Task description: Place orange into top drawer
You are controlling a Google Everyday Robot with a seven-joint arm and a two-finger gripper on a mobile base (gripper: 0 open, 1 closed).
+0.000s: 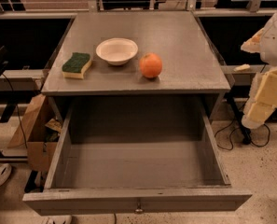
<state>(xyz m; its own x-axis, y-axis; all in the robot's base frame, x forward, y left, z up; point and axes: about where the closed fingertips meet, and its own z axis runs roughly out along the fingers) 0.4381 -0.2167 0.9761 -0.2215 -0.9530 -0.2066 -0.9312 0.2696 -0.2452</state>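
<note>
The orange (150, 65) sits on the grey tabletop (175, 36), near its front edge and a little right of centre. The top drawer (138, 171) under the tabletop is pulled wide open toward me and holds nothing; its front panel with a small knob (138, 210) is at the bottom of the view. My gripper (265, 99), cream and white, hangs at the far right edge of the view, beside the table's right front corner, well apart from the orange and holding nothing that I can see.
A cream-white bowl (117, 50) stands left of the orange, and a green and yellow sponge (77, 65) lies further left. A cardboard box (33, 134) stands on the floor left of the drawer. Cables (236, 134) lie on the floor at the right.
</note>
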